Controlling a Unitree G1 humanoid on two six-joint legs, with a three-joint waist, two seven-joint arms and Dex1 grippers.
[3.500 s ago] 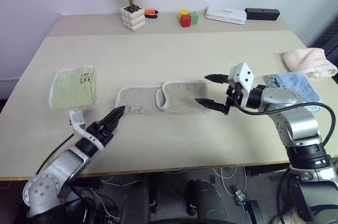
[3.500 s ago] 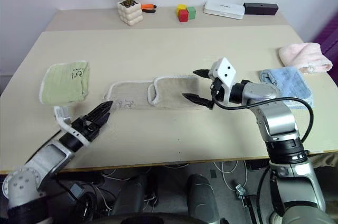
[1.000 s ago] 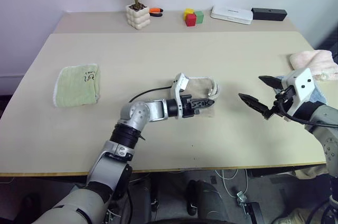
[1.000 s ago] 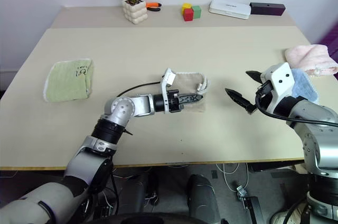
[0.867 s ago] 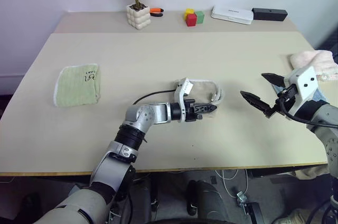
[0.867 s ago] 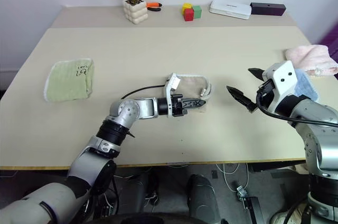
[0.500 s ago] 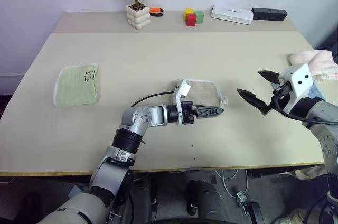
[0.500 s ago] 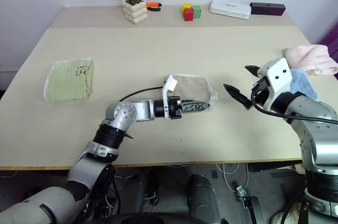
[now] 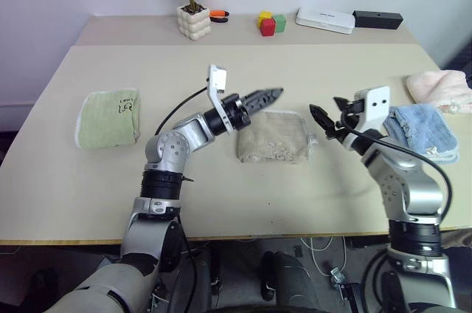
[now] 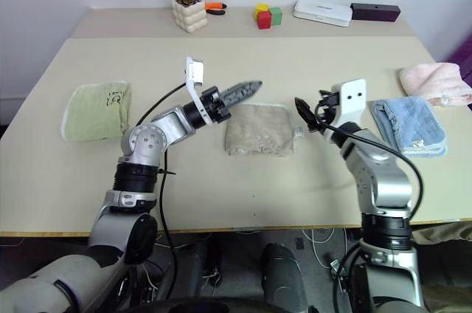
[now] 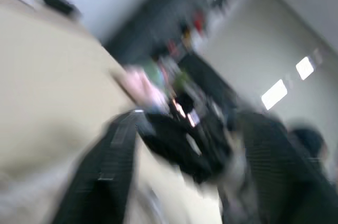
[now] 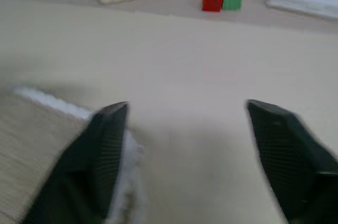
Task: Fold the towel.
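Where the table runs widest, near its middle, the towel lies folded into a compact beige square, flat on the surface, with a whitish stitched edge showing at its right side. Nothing grips it.

The left gripper hangs above the towel's back left corner, lifted clear of the cloth and pointing forward and to the right, tilted a little upward. Its black fingers look close together in the head views, and the left wrist view shows two dark fingers with a gap between them — too smeared for me to say whether the grip is narrow or wide, so I cannot tell. It carries nothing.

The right gripper sits just beside the towel's right edge, pointing toward it and low over the table. In the right wrist view its fingers stand clearly apart with bare tabletop between them; one fingertip is right at the towel's white fringe, though I cannot tell whether it touches. It holds nothing.

Off to the left lies a light-green folded cloth. To the right are a blue folded cloth and a pink one behind it. Along the far edge stand a potted plant, coloured blocks, a white box and a black box.
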